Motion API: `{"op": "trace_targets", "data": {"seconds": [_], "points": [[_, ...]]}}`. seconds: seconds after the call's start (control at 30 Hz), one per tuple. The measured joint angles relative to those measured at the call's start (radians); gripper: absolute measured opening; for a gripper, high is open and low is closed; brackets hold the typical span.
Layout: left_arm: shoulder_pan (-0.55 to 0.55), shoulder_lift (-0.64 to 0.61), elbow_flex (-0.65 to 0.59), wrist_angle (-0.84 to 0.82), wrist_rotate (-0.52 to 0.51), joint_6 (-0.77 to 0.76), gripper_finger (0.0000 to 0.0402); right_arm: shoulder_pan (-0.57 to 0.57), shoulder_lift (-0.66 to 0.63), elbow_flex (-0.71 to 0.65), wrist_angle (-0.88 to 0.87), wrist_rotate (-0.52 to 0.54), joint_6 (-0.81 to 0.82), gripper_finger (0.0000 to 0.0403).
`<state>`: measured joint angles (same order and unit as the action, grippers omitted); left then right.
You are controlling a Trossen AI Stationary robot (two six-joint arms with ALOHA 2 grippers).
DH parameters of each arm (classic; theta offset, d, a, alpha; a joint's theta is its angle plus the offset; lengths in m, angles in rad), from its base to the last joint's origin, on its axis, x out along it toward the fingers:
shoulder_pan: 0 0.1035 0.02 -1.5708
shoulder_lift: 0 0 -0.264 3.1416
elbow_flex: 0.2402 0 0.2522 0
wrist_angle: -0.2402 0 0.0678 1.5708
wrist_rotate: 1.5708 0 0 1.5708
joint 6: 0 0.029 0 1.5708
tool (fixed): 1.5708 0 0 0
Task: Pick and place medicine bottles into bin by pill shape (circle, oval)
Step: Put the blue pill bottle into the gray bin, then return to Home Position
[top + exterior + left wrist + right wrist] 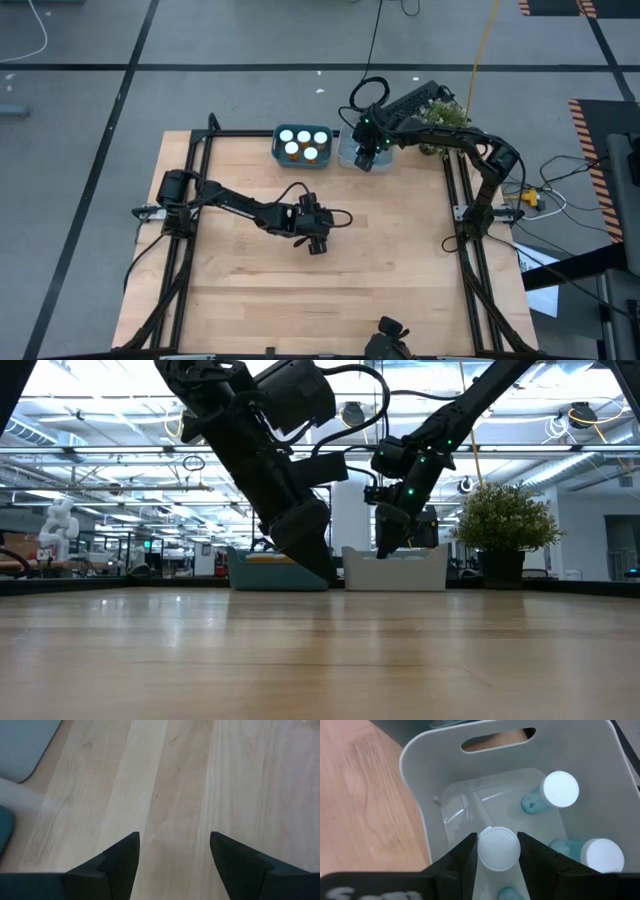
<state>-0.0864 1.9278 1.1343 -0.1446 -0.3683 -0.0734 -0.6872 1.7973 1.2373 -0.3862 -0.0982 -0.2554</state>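
Right tool (pixel 498 851) grips a white-capped bottle (pixel 498 848) above the white bin (pixel 425 775); its body is hidden. Left tool (pixel 172 857) is partly open.

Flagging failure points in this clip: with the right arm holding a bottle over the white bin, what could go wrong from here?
1. The right tool grips its bottle only at the white cap; it may slip early.
2. Three pale-blue bottles already lie in the white bin, so the dropped one could land on them and tip.
3. The left tool hangs open just above the bare table.

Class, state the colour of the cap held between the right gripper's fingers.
White cap, gripped by the right gripper; clearest in the right wrist view.
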Motion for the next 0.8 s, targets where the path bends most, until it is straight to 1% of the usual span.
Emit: {"op": "trace_targets", "data": {"seconds": [0.47,0.6,0.8], "points": [[0.000,0.000,0.000,0.000,-0.003,0.001,0.0244,0.000,-0.007,0.000,0.008,0.000,0.003,0.0180],[0.000,-0.030,-0.001,-0.015,-0.004,0.012,0.0243,0.000,-0.060,0.000,0.003,-0.002,0.006,0.0197],[0.010,-0.146,0.000,-0.059,-0.001,-0.008,0.0243,0.019,-0.189,0.000,-0.071,-0.008,0.017,0.0210]]}}
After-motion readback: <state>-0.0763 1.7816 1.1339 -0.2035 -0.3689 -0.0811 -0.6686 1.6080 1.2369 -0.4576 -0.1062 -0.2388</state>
